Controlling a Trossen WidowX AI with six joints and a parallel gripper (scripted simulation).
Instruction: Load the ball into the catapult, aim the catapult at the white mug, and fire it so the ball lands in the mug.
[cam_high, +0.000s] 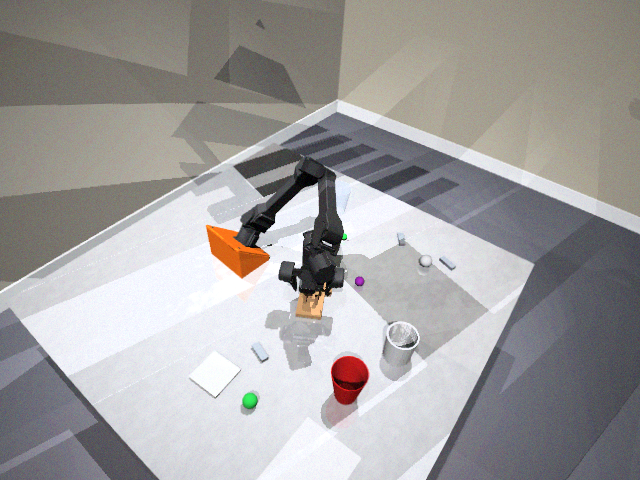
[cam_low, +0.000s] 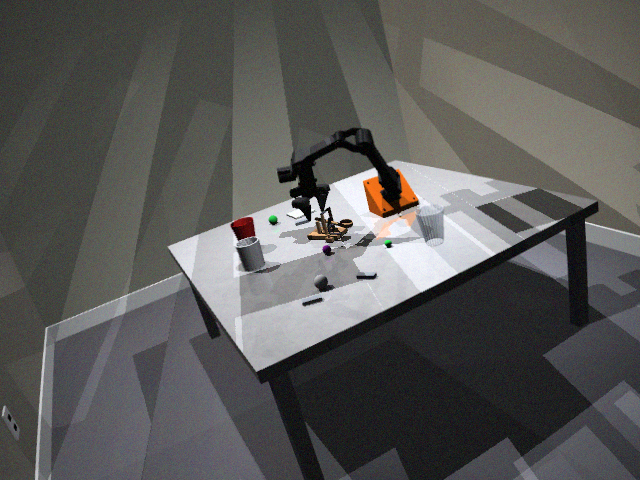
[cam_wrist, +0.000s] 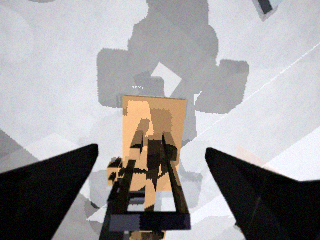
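The wooden catapult (cam_high: 309, 311) (cam_low: 316, 236) (cam_wrist: 172, 107) stands on the table below my gripper (cam_low: 316, 214) (cam_wrist: 153, 150). The gripper is open and empty, its fingers apart on either side above the catapult's frame. The round cup end (cam_low: 345, 223) of the throwing arm shows in the exterior view; whether it holds anything is unclear. The white mug (cam_high: 397, 352) (cam_low: 251, 255) stands upright beside a red cup (cam_high: 346, 390) (cam_low: 242, 227). A purple ball (cam_high: 359, 281) (cam_low: 326, 250) lies beside the catapult, and a whitish ball (cam_high: 425, 260) (cam_low: 320, 282) farther off.
A large green ball (cam_high: 249, 400) (cam_low: 272, 219) lies near a white square (cam_high: 215, 374) (cam_low: 299, 213). A small green ball (cam_high: 344, 236) (cam_low: 388, 242) lies near the clear ribbed cup (cam_high: 343, 195) (cam_low: 430, 224). An orange block (cam_high: 227, 254) (cam_low: 379, 198) sits at the arm's base. Small grey bars (cam_high: 260, 351) (cam_low: 366, 275) lie about.
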